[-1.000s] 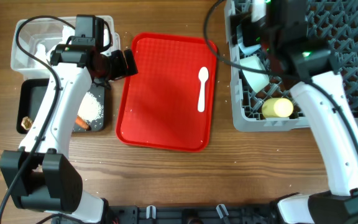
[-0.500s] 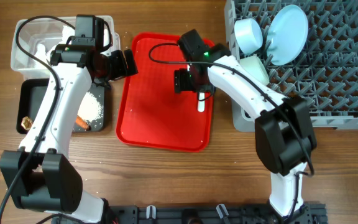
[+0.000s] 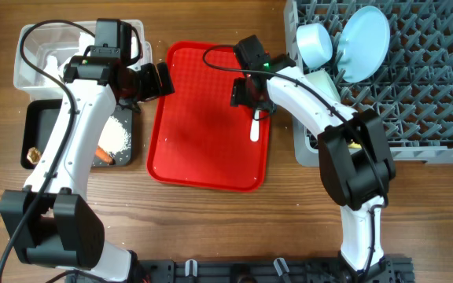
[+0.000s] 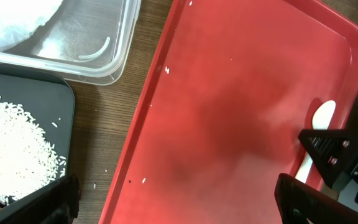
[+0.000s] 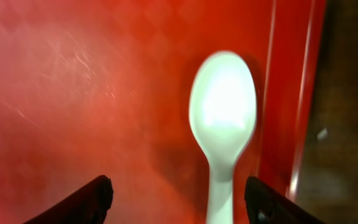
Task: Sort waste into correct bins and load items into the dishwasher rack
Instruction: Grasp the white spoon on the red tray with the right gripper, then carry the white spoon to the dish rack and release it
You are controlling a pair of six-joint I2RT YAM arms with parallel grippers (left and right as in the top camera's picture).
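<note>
right gripper (image 5: 179, 198) low over white plastic spoon (image 5: 222, 115), jaws apart, straddling handle, nothing pinched yet. Lined up for grab, I reckon. Spoon flat near right rim of red tray (image 3: 203, 134), beside dishwasher rack (image 3: 447, 79). left gripper (image 4: 179, 199) spread wide, empty, parked over tray's left edge, out of way.

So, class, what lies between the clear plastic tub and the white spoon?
A strip of wooden table, then nearly bare red tray with only a few white specks. The left wrist view shows this.
</note>
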